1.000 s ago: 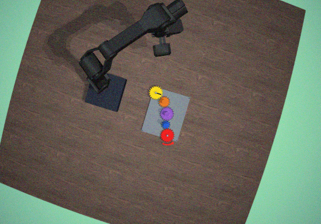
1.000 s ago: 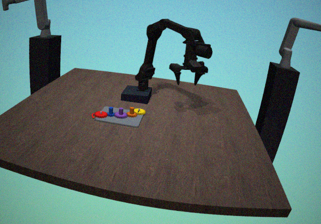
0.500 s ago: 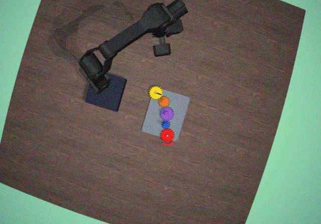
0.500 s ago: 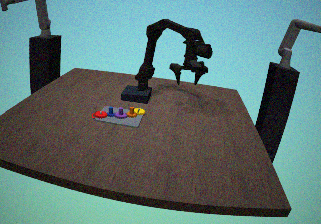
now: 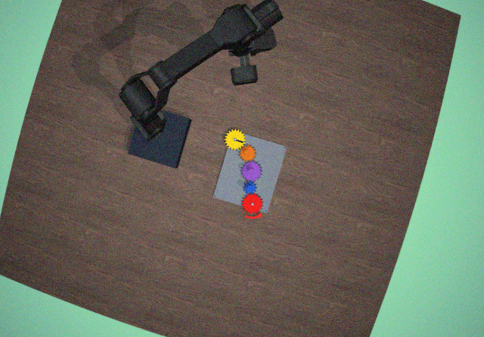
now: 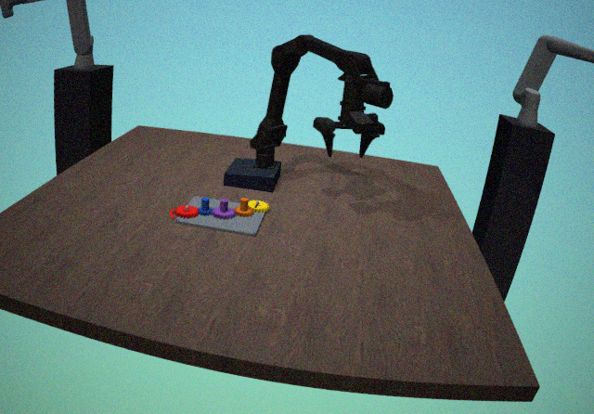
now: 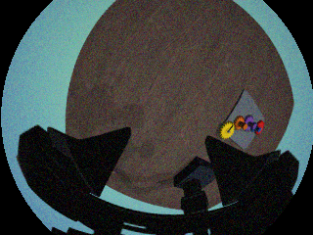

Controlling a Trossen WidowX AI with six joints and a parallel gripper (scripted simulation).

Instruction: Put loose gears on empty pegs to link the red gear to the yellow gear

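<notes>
Top view: blue (image 5: 249,187) (image 6: 205,206), purple (image 5: 251,171) (image 6: 224,213) (image 7: 249,122) and orange gears (image 5: 247,153) (image 6: 244,211) (image 7: 240,122) link red gear (image 5: 252,203) (image 6: 186,211) (image 7: 260,127) to yellow gear (image 5: 234,137) (image 6: 258,205) (image 7: 225,131) on grey board (image 5: 271,162) (image 6: 244,227) (image 7: 246,100). Gripper (image 6: 345,156) (image 7: 168,136) released, empty, well away. Placement looks done; turning stage likely; next: just keep clear.

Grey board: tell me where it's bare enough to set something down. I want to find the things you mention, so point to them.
The grey board (image 5: 271,162) (image 6: 239,227) (image 7: 249,100) is bare between the purple gear (image 5: 255,174) (image 6: 223,213) and its edge farther from the arm's base (image 5: 181,146) (image 6: 249,182); a smaller patch lies on the base side. Crowded: the gear line, red (image 5: 252,208) (image 6: 186,212) to yellow (image 5: 231,143) (image 6: 259,206).
</notes>
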